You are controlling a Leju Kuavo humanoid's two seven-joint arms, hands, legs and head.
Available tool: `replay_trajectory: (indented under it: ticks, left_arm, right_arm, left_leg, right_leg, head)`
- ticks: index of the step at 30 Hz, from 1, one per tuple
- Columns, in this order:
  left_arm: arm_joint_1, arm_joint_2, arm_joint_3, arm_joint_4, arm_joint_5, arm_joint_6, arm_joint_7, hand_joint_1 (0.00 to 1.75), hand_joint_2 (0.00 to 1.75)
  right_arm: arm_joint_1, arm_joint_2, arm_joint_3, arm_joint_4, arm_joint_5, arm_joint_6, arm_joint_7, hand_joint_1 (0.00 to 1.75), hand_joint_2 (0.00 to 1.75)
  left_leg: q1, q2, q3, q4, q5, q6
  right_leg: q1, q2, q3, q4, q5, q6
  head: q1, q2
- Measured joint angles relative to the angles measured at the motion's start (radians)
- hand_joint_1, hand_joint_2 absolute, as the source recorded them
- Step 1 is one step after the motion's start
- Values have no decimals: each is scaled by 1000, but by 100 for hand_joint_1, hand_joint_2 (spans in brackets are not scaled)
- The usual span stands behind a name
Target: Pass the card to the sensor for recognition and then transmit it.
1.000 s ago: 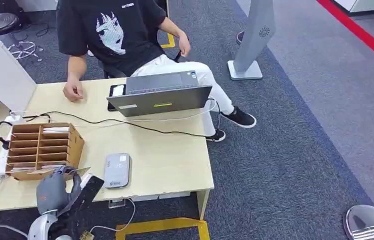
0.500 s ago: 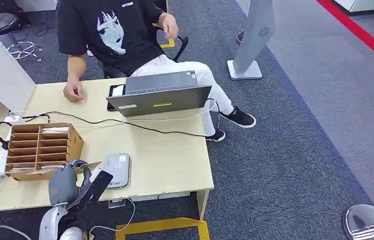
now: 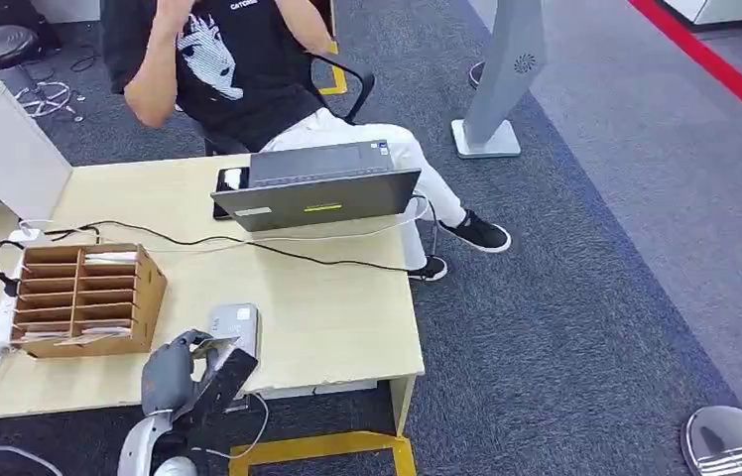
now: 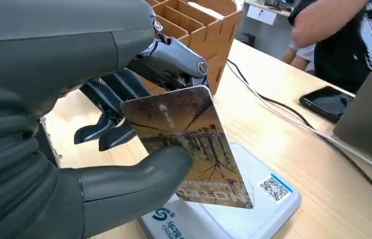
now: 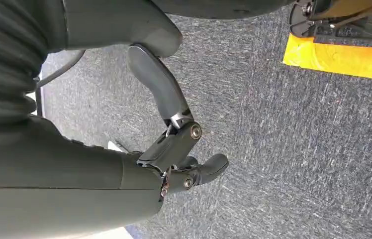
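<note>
My left hand (image 3: 174,369) pinches a brown picture card (image 3: 218,344) between the thumb and fingers near the table's front edge. In the left wrist view the card (image 4: 194,144) hangs tilted just above the white card sensor (image 4: 258,211), its lower edge close to the sensor's top. The sensor (image 3: 240,319) lies flat on the wooden table (image 3: 337,327), partly hidden by my hand. My right hand (image 5: 174,144) hangs over the grey carpet, fingers loosely bent, holding nothing.
A cardboard card organizer (image 3: 79,296) stands left of the sensor. Beyond it lie a black cable (image 3: 278,250), a grey laptop (image 3: 317,193) and a dark phone (image 3: 231,183). A person (image 3: 228,69) sits across the table. A white box (image 3: 5,149) stands far left.
My left hand has carried the card to the right, from in front of the organizer to over the sensor. The person has lifted the arm off the table and raised both hands.
</note>
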Motion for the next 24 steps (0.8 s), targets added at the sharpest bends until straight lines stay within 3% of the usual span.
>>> replay_trajectory:
  ticks: [7,14,17,24]
  left_arm:
    - [-38,-24,-18,98,-2,3,-1,175,175]
    - [-48,-32,-34,124,-3,9,-14,175,175]
    - [-22,-24,-37,53,9,5,-19,175,175]
    - [29,53,-39,-282,28,13,-11,175,175]
  right_arm:
    - [0,0,0,0,0,1,-5,0,175]
    - [0,0,0,0,-12,1,-11,0,175]
    - [1,0,0,0,-24,2,-11,0,175]
    - [3,0,0,2,-53,2,-10,0,175]
  left_leg:
    - [0,0,1,0,0,0]
    - [0,0,1,0,2,1]
    - [0,0,1,0,2,0]
    - [1,0,-3,0,4,-1]
  right_leg:
    - [0,-1,2,0,0,0]
    - [0,-1,2,0,1,-1]
    - [0,-1,1,1,1,-1]
    - [0,0,-3,1,2,-1]
  head:
    - [0,0]
    - [0,0]
    - [0,0]
    - [0,0]
